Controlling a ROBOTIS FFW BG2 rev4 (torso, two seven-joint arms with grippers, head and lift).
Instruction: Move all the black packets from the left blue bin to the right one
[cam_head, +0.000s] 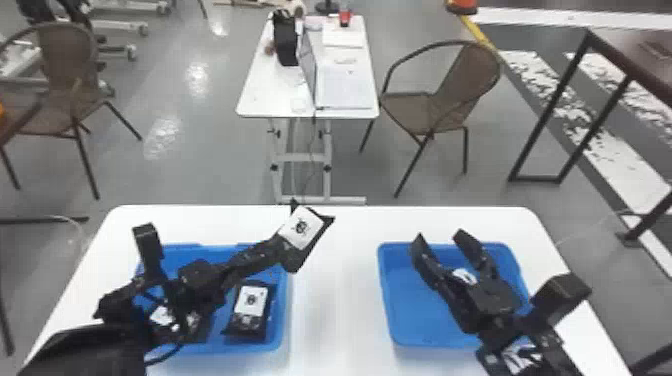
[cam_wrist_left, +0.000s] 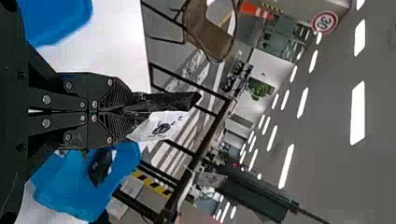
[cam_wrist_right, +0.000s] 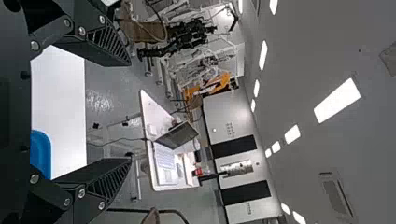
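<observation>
Left gripper (cam_head: 287, 250) clamps black packet (cam_head: 306, 230), near left bin (cam_head: 281, 325) with other packets (cam_head: 251, 301); right gripper (cam_head: 441, 239) wide open, empty, over right bin (cam_head: 407, 310) with one packet (cam_wrist_left: 100, 165).

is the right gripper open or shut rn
Open: the right gripper has its two black fingers well apart, with nothing held between their tips; the white table shows through the gap.

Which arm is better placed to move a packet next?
Left, I'd judge: the left gripper is shut on a black packet; the right gripper hangs open and empty over the right bin.
</observation>
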